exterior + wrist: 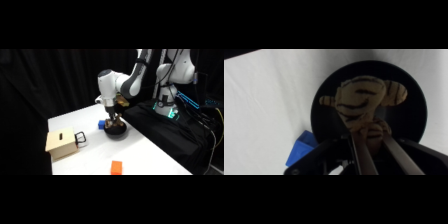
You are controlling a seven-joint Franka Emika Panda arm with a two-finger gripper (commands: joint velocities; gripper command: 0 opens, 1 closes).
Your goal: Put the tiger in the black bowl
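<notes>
the arm reaches straight down, its gripper [374,131] clenched on the tiger [361,102] over the black bowl [416,107].

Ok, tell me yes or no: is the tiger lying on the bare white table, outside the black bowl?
No. In the wrist view the tiger sits over the black bowl, framed all round by its dark rim.

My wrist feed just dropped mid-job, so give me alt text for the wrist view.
The tiger hangs over the middle of the black bowl, pinched at its lower end by the gripper, whose two fingers rise from the bottom edge. A blue cube sits on the white table just outside the bowl's rim.
</notes>
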